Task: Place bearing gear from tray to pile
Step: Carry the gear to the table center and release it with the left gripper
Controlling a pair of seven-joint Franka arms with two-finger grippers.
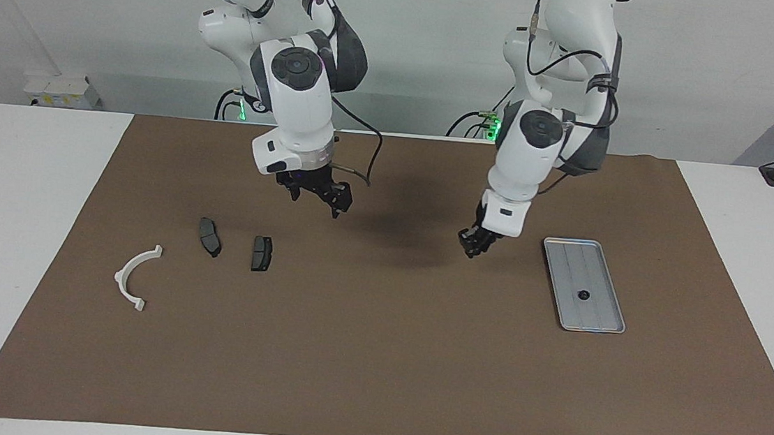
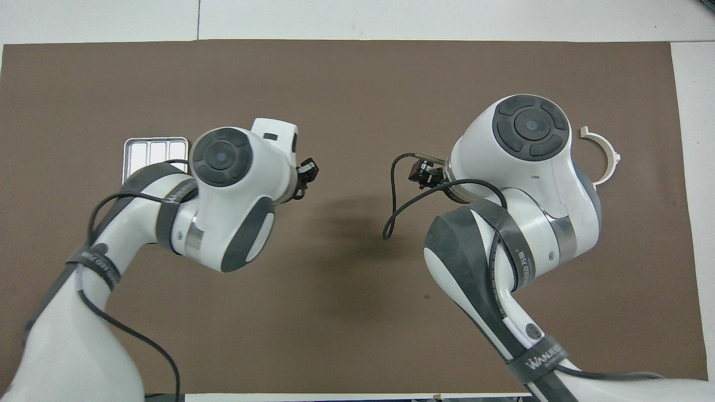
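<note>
The facing view shows the bearing gear (image 1: 583, 295) — small, dark — lying mid-floor in the tray (image 1: 562, 299); from overhead the left arm hides all but the tray's end. The tray's long axis runs away from the robots, slightly slanted. The left gripper (image 1: 474, 243) hangs over bare mat (image 1: 375, 356) beside it, the right gripper (image 1: 319, 194) near the pile (image 1: 210, 237); the right is fully open, but I cannot tell the left's finger gap.

Two white arms with dark grey joint caps, black cables, black pincers, "WANJEE" straps.

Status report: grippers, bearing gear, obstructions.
Left gripper hangs beside tray, right gripper over mat near pile. Bearing gear in tray. Nothing blocking.
</note>
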